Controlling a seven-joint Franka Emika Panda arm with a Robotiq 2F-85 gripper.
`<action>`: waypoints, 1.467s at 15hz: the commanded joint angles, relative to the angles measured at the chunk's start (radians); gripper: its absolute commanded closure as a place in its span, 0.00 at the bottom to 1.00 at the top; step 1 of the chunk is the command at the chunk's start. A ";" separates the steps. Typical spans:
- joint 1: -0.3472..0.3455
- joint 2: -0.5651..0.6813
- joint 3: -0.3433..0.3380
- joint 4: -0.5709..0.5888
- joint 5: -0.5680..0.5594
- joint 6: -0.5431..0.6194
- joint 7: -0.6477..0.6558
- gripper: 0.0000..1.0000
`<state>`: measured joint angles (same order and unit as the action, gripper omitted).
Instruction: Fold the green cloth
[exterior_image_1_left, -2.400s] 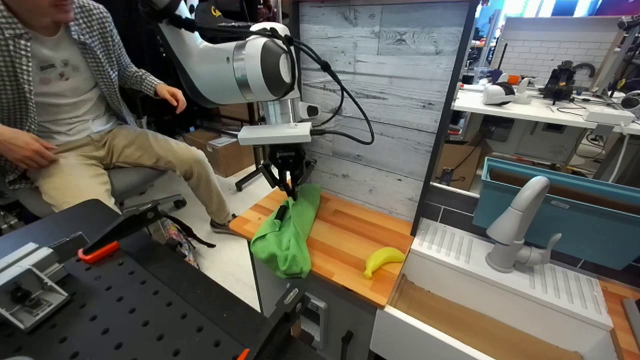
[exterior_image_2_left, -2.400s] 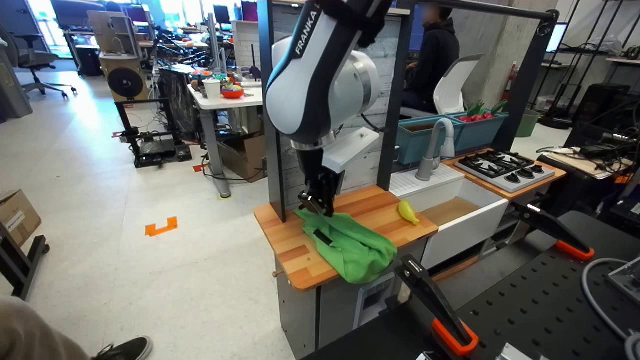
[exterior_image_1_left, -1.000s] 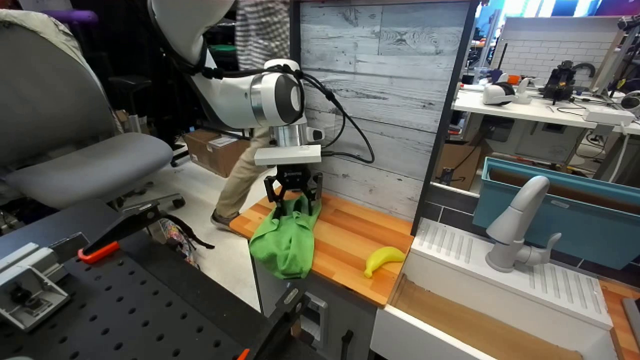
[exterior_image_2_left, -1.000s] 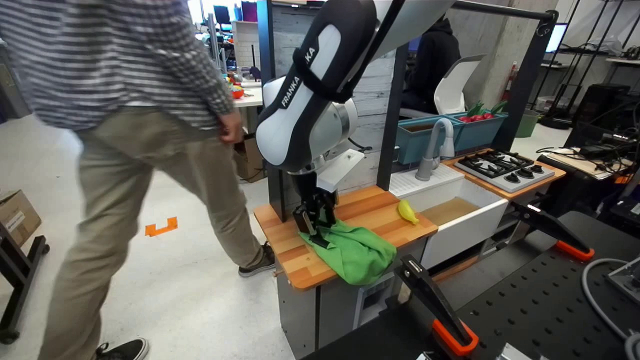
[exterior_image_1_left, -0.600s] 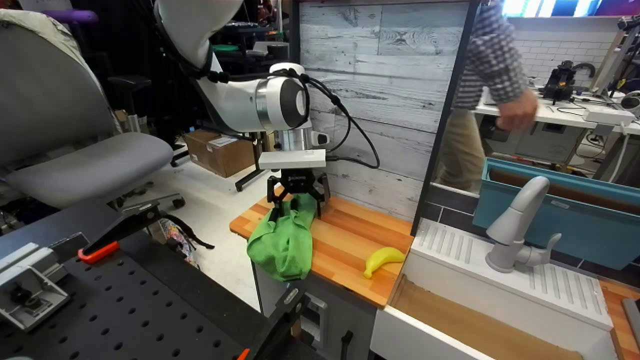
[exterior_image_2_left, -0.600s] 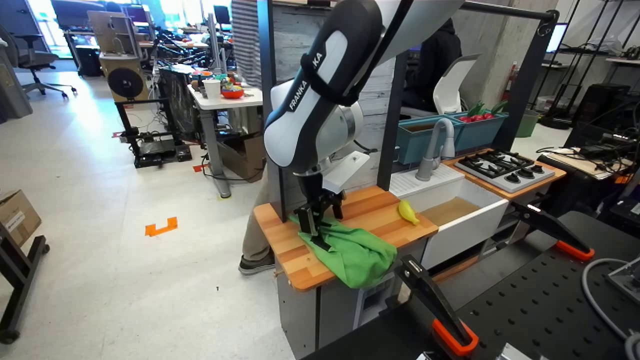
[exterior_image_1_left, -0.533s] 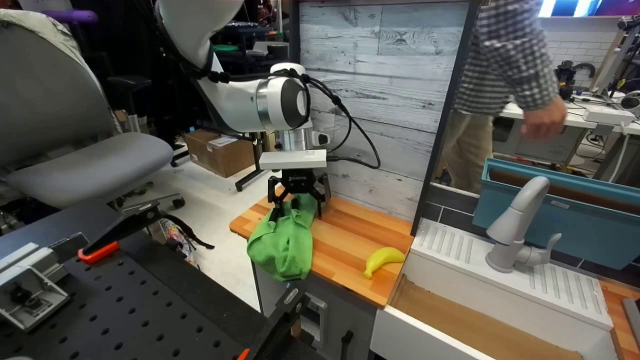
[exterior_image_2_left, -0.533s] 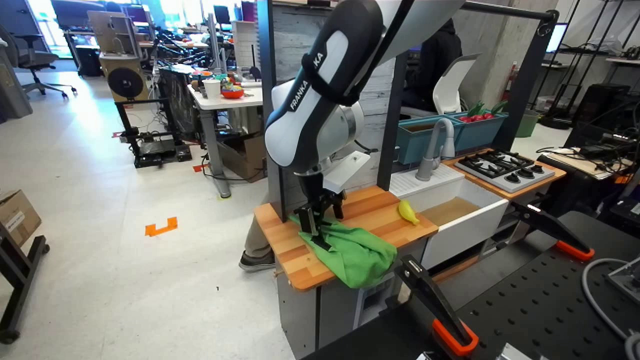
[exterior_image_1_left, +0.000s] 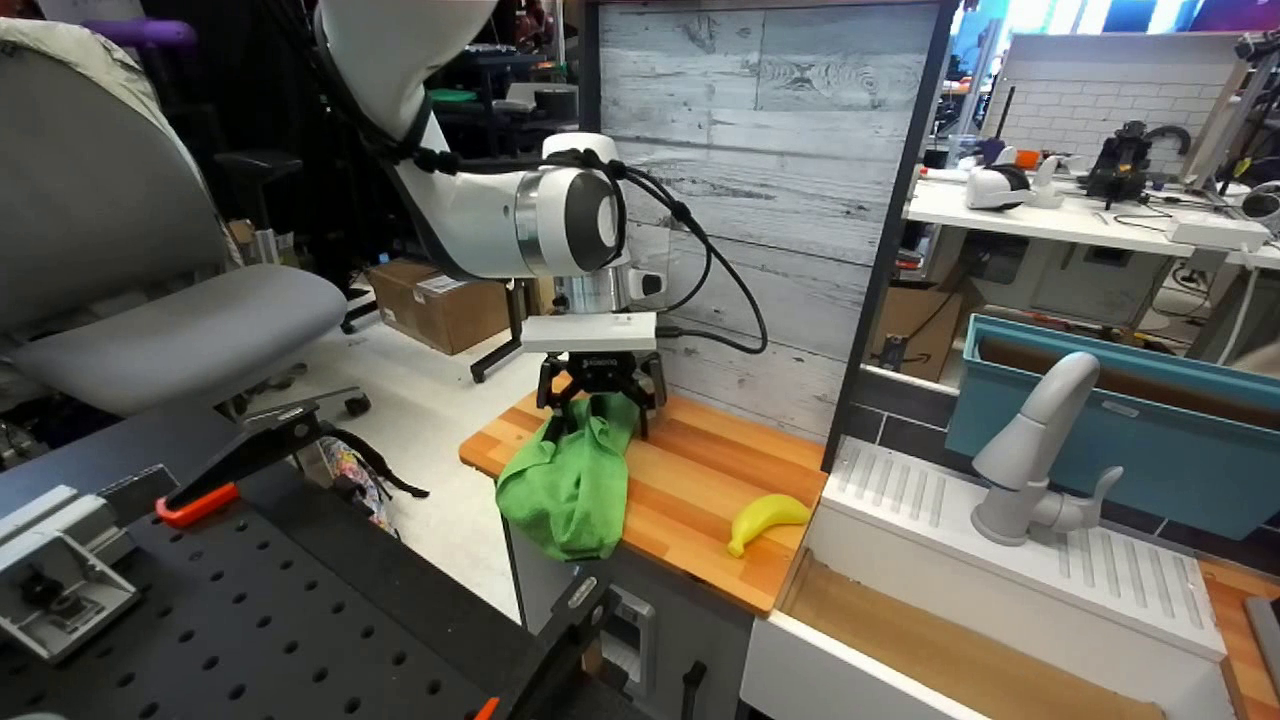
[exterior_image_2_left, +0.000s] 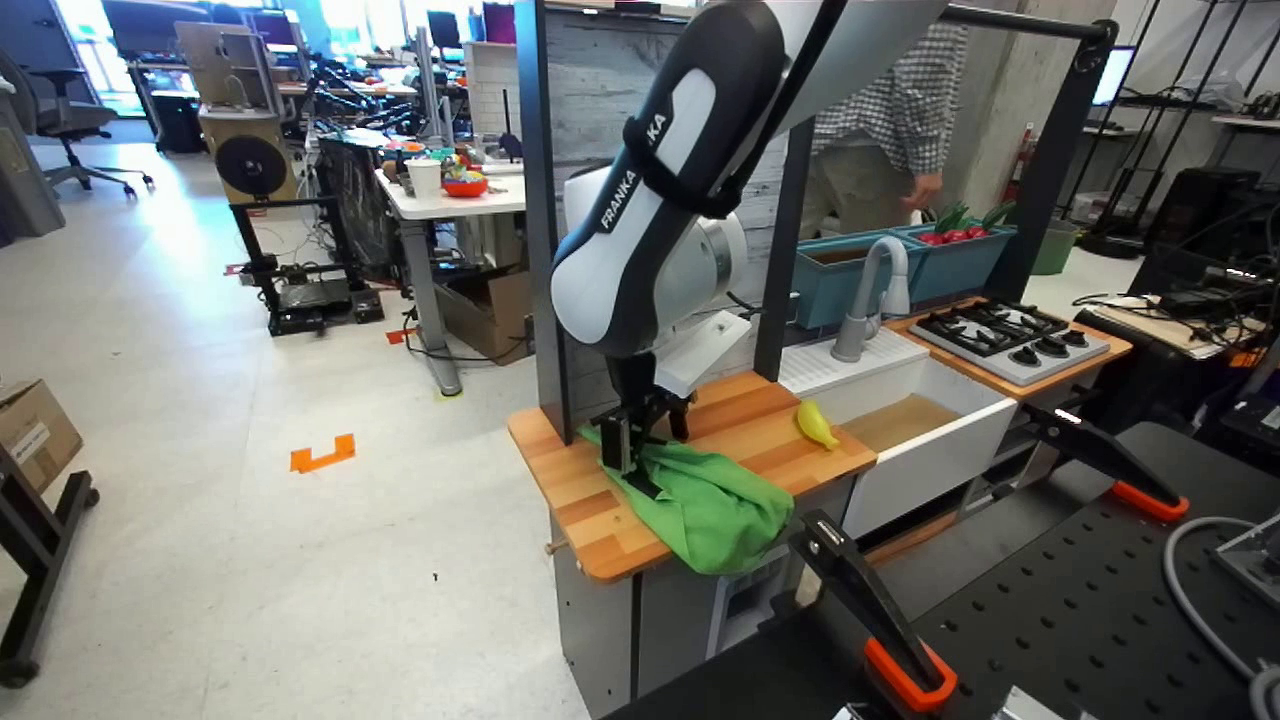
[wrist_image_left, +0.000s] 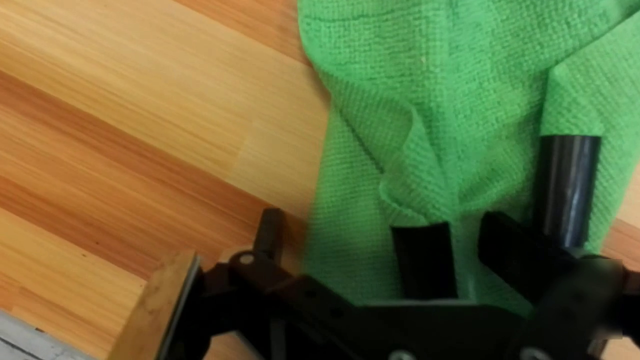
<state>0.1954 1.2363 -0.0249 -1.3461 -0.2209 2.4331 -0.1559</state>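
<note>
The green cloth (exterior_image_1_left: 570, 495) lies rumpled in a narrow bundle on the wooden counter, its near end drooping over the front edge. My gripper (exterior_image_1_left: 598, 430) is low over the cloth's far end, pointing down. Its jaws stand wide apart, one on each side of the cloth, in both exterior views. From the wrist, the gripper (wrist_image_left: 385, 230) spans the green cloth (wrist_image_left: 425, 125) with nothing clamped. A black patch (wrist_image_left: 425, 260) shows on the cloth between the fingers. A glossy black bar (wrist_image_left: 570, 185) lies along its right side. Whether the fingertips touch the counter is hard to tell.
A yellow banana (exterior_image_1_left: 768, 522) lies on the wooden counter (exterior_image_1_left: 690, 480), near the white sink (exterior_image_1_left: 860, 670). Behind the gripper rises a grey wood panel (exterior_image_1_left: 750, 200). In front are a perforated black table (exterior_image_2_left: 1050, 620) and a black clamp (exterior_image_2_left: 870, 610).
The jaws were close together above the cloth's far end and have spread wide. The gripper has come down and slightly right in an exterior view. The seated person has walked behind the panel.
</note>
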 joint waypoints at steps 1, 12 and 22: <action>-0.020 -0.081 0.003 -0.171 0.007 0.174 0.036 0.00; -0.057 -0.235 0.014 -0.421 0.027 0.399 0.102 0.00; -0.052 -0.295 0.003 -0.440 0.033 0.371 0.106 0.00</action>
<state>0.1413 0.9397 -0.0206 -1.7892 -0.1925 2.8062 -0.0459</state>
